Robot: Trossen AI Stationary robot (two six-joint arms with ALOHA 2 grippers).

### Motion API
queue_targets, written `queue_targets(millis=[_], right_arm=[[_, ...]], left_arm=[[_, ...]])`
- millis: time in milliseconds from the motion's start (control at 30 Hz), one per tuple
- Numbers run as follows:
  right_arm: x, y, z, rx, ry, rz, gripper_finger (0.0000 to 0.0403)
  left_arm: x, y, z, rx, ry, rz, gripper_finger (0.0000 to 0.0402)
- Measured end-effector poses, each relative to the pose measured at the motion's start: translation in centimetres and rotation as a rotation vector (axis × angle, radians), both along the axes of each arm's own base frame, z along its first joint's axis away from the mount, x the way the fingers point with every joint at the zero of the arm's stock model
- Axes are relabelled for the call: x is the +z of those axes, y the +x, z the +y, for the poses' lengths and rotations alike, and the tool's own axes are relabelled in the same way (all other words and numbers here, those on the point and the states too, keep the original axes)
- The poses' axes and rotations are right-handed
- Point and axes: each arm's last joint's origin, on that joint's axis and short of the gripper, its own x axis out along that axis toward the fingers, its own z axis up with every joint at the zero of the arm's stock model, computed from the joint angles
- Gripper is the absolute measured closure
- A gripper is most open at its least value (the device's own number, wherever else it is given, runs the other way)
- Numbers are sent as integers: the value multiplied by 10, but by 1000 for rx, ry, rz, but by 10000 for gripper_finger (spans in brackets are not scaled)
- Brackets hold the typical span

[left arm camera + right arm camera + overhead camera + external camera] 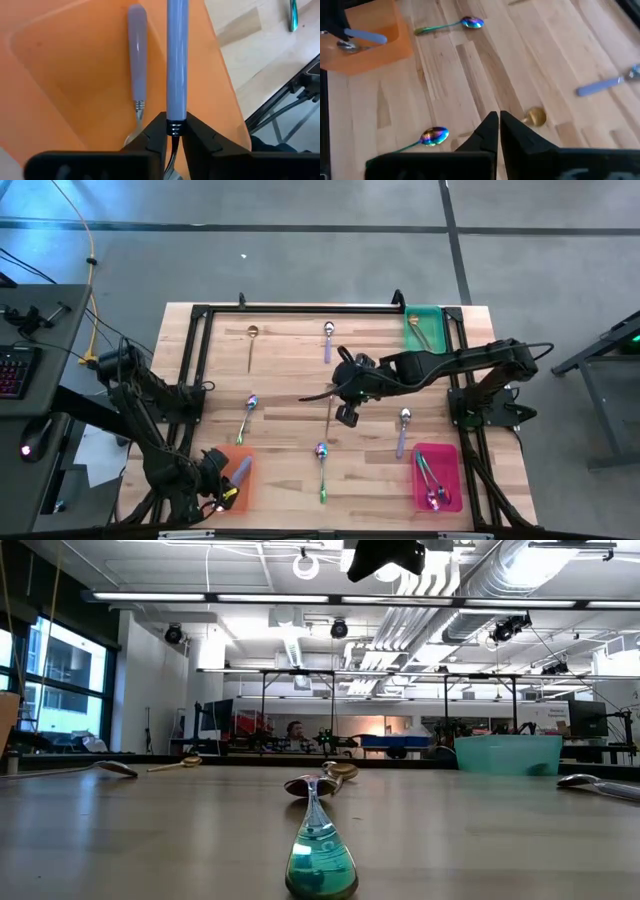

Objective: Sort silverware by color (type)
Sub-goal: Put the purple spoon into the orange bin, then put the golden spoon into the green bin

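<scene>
My left gripper (228,483) is over the orange tray (215,465) at the near left and is shut on a lavender-handled silver utensil (177,55). A second lavender-handled one (137,55) lies in that tray. My right gripper (346,414) hangs shut high above the table's middle (385,558), over a gold spoon (536,116) lying flat. Loose on the wood are rainbow spoons (248,414) (321,468), a gold spoon (251,345) and lavender-handled ones (328,340) (403,430). The green tray (424,312) holds a gold spoon, the pink tray (448,480) rainbow ones. My left gripper pinches the utensil between its two fingers at the neck (175,125), where the lavender handle meets the metal. The handle runs straight on ahead of the fingers, over the orange tray's floor. The metal end is partly in view between the fingers.
A black frame (300,308) rims the wooden table top (290,370). Trays sit at three corners: orange near left, pink near right, green far right. Bare wood lies between the scattered spoons. A keyboard (12,370) and desk stand left of the table.
</scene>
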Motion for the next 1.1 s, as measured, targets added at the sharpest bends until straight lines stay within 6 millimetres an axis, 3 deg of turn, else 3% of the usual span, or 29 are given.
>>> queue_targets(millis=[267,367,500,700,833,967,1100], right_arm=[[-2,-4,5,-126,85,14,400],[-6,-6,4,-229,98,40,400],[-21,3,4,-335,93,54,384],[-61,29,4,-494,155,105,307],[-95,44,0,-634,199,160,259],[-131,63,-5,-696,246,194,253],[-159,76,-10,-724,300,214,272]], left_arm=[[-1,-1,2,12,12,11,281],[7,-3,3,-26,5,-10,282],[24,-6,12,-75,38,-93,315],[51,-7,38,-105,167,-234,387],[62,-7,55,-129,234,-342,398],[68,-9,73,-179,266,-447,401],[66,-14,90,-210,246,-557,401]])
